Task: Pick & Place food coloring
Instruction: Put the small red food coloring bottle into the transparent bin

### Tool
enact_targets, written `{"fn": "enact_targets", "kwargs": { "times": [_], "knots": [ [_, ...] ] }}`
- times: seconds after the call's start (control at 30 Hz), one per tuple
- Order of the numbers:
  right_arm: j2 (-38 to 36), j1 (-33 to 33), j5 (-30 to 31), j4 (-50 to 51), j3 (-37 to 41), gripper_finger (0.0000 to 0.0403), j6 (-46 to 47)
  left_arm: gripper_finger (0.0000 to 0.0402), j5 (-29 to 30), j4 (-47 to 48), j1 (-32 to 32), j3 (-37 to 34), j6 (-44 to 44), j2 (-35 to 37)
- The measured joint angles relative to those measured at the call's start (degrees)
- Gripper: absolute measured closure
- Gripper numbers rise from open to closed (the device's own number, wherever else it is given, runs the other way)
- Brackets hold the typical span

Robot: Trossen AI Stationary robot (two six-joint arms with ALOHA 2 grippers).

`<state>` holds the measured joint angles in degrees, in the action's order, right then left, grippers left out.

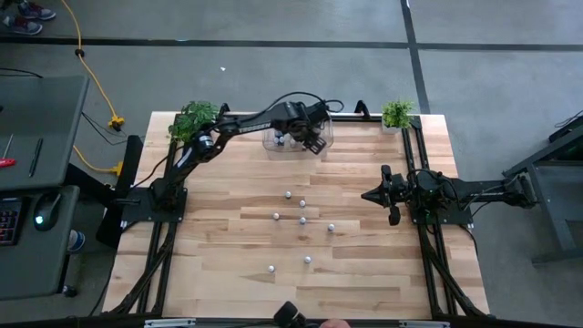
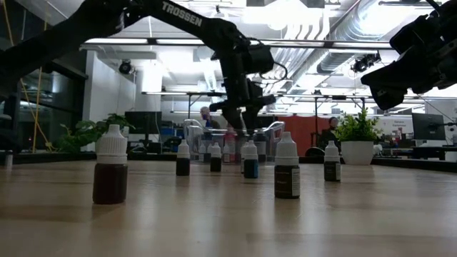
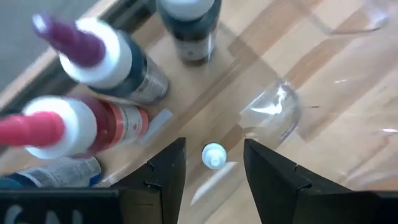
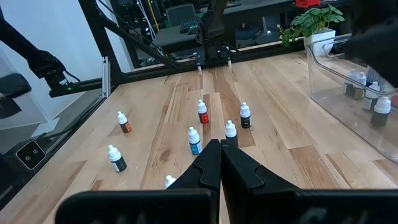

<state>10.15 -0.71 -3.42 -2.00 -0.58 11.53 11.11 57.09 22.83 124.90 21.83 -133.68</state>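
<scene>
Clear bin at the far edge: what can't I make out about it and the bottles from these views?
- High view: the left gripper partly covers the clear bin; contents partly hidden.
- Low view: bottles overlap; bin count unclear.
- Left wrist view: small bottle between the fingers; contact unclear, bin edges cut off.
- Right wrist view: the right gripper hides nearest bottles.

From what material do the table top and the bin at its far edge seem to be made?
Table top: likely wood, pale planks with visible grain and seams, matt to slightly glossy finish. Bin: probably clear hard plastic; the bottles inside and the boards beneath show through its walls, and its rounded rim catches glints of light.
</scene>
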Motion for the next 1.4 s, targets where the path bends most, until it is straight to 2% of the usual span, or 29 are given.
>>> {"fn": "enact_targets", "kwargs": {
  "times": [0.13,0.33,0.53,0.97,1.27,1.4],
  "knots": [
    [0.01,-0.01,0.0,0.0,-0.02,0.0402,-0.02,0.0246,0.04,1.62,-0.31,2.55,-2.14,1.64],
    [0.02,0.0,0.0,0.0,-0.02,0.0402,0.0,0.0246,0.95,8.08,-1.92,10.23,-5.07,4.5],
    [0.02,0.0,0.0,0.0,-0.02,0.0402,-0.02,0.0246,2.84,13.0,-4.86,8.53,-6.0,11.59],
    [0.44,-0.01,-0.02,-0.24,-0.02,0.0402,-0.02,0.0246,3.08,30.82,-14.01,8.42,-6.04,18.4],
    [0.43,0.0,-0.02,-0.27,-0.02,0.0402,-0.01,0.0246,4.13,32.89,-18.57,8.21,-3.54,20.05],
    [0.43,-0.02,-0.02,-0.31,-0.01,0.0402,-0.01,0.0246,4.1,32.74,-20.31,3.11,-2.2,22.89]
  ]
}}
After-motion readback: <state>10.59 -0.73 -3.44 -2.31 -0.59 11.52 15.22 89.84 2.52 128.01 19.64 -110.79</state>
